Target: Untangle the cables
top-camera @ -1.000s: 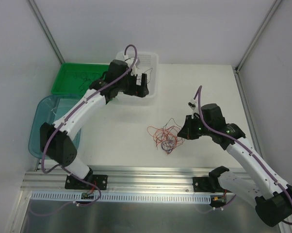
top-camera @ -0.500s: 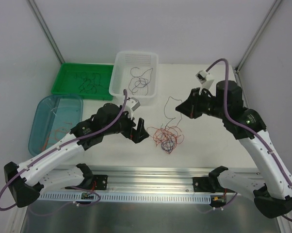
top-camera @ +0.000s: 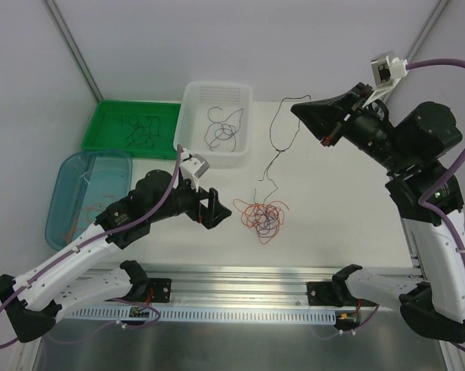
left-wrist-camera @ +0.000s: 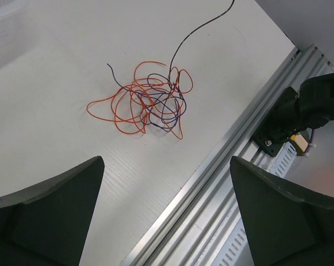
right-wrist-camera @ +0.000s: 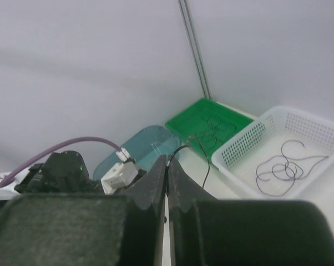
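A tangle of red/orange and dark purple cables (top-camera: 264, 218) lies on the white table; it also shows in the left wrist view (left-wrist-camera: 147, 100). My right gripper (top-camera: 300, 110) is raised high and shut on a black cable (top-camera: 277, 135) that hangs down to the tangle; its end pokes out at the fingertips (right-wrist-camera: 189, 149). My left gripper (top-camera: 214, 209) is open and empty, well above the table just left of the tangle, its fingers (left-wrist-camera: 50, 210) wide apart.
A white basket (top-camera: 240, 147) holds dark purple cables. A green tray (top-camera: 97, 127) holds black cables. A teal bin (top-camera: 62, 185) holds red ones. An aluminium rail (top-camera: 240, 282) runs along the near edge.
My right gripper has risen and moved back, drawing the black cable up out of the tangle. My left arm left the white basket and moved over beside the tangle.
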`<state>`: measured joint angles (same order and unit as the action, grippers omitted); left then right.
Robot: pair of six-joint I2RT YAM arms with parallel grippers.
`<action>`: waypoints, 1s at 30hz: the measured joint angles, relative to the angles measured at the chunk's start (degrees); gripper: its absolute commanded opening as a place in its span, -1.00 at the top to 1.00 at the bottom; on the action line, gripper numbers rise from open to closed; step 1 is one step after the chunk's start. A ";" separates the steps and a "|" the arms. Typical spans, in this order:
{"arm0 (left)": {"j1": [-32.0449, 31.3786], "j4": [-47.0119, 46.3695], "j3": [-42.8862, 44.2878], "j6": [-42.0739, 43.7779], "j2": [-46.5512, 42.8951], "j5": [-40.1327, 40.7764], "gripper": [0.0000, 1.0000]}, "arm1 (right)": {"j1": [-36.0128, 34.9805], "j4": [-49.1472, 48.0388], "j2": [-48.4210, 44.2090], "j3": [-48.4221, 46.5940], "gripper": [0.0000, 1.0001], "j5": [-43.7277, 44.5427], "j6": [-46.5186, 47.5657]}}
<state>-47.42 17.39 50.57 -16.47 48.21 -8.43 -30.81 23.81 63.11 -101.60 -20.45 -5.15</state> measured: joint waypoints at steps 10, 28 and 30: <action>-0.02 -6.19 -1.18 -0.04 0.85 -0.39 -0.95 | -1.36 -9.55 -1.03 18.51 0.91 -1.11 -7.26; -3.85 -34.29 -4.92 2.32 19.91 2.95 -0.57 | -7.56 -8.24 -1.70 26.29 0.89 -0.74 -9.44; -4.42 -36.06 -4.92 2.84 21.68 3.19 -0.51 | -7.72 -8.24 -1.88 26.32 0.89 -0.57 -9.44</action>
<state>-51.83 -18.68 45.65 -13.63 69.89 -5.23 -38.52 15.57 61.23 -75.29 -21.02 -14.59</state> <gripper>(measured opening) 0.784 0.053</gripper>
